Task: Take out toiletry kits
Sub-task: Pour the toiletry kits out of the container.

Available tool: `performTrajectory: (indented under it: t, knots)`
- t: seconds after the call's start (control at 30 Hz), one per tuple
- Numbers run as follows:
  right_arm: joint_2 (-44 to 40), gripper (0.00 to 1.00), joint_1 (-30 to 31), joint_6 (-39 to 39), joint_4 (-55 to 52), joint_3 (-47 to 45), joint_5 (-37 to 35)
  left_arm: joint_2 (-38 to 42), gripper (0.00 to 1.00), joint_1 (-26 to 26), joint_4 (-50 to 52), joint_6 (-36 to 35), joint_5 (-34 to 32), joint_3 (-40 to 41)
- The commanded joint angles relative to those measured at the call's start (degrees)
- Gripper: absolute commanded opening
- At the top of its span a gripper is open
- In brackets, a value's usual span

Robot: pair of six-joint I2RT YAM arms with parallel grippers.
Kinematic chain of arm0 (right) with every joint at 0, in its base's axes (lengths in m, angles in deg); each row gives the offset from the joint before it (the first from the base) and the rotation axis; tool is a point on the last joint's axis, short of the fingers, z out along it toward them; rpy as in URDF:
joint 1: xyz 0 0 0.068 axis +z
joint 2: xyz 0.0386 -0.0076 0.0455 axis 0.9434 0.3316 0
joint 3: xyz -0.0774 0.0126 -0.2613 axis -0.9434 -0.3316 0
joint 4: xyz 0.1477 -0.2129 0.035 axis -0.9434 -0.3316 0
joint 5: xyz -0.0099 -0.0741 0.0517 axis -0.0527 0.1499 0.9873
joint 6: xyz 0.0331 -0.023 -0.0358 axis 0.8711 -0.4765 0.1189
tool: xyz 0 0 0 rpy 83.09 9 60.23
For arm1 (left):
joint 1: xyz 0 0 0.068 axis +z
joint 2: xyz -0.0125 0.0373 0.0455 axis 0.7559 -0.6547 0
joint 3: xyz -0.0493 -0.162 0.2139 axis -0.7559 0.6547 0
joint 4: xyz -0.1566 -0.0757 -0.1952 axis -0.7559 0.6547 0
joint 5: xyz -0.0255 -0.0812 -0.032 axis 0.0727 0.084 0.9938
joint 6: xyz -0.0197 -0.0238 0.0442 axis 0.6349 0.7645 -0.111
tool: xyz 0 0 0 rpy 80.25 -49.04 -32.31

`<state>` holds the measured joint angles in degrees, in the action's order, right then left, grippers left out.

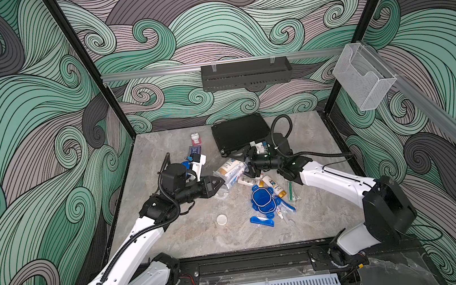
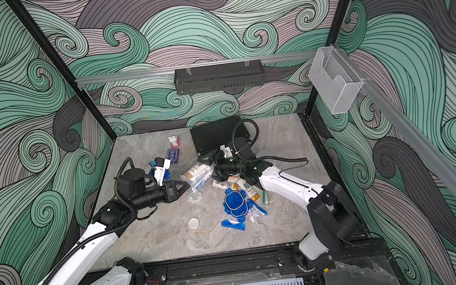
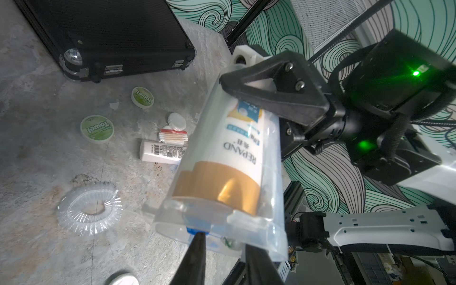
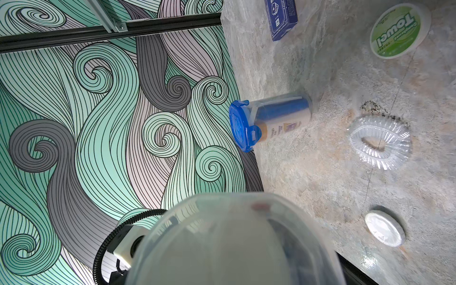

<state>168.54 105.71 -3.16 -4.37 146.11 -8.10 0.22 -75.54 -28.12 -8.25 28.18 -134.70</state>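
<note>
Black ribbed briefcase (image 1: 239,133) lay shut just beyond right tool (image 1: 247,166). Right tool clamped the closed end of clear plastic tumbler (image 3: 272,197), held tilted over grey bench (image 1: 191,236), gold-capped white bottle (image 3: 237,158) inside. Left tool (image 3: 223,240) narrow at tumbler's open rim, grip unclear. Round blue lid (image 1: 263,201) near right tool.

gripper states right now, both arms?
Left gripper: jaws narrow at the open mouth of the clear plastic tumbler; whether it grips cannot be told.
Right gripper: closed on that tumbler's base end.
</note>
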Motion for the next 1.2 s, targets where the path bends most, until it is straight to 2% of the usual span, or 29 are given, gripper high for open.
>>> performTrajectory:
  t: [0.0,0.27,0.43,0.53,0.63,0.7,0.93,1.17]
  knots:
    - [-2.61,0.57,-0.04,1.27,4.90,0.41,1.91,-0.66,0.29,-0.41,-3.91,1.10,1.16,-0.60]
    - [-2.09,0.57,-0.04,2.95,6.36,0.89,2.40,-2.39,0.38,-0.46,-10.21,2.73,2.09,1.09]
    - [-2.08,0.57,-0.08,3.20,6.48,0.55,2.89,-3.21,0.31,-0.46,-13.30,3.59,2.52,1.41]
    - [-1.74,0.57,-0.08,3.74,7.25,0.28,3.24,-3.66,0.24,-0.55,-15.02,4.44,2.48,1.57]
    - [-1.81,0.57,0.05,3.93,7.54,0.04,3.30,-4.11,0.13,-0.64,-16.28,5.00,2.70,1.77]
    - [-1.90,0.57,-0.09,3.83,7.38,-0.01,3.29,-4.34,0.01,-0.63,-16.56,5.36,2.81,1.80]
    - [-2.31,0.57,-0.47,3.02,7.07,-0.36,2.37,-2.77,0.00,-0.65,-13.44,5.29,0.14,2.16]
    - [-2.05,0.57,-4.23,2.08,6.81,-0.67,2.52,5.21,0.00,-0.68,-8.91,5.09,-1.87,6.71]
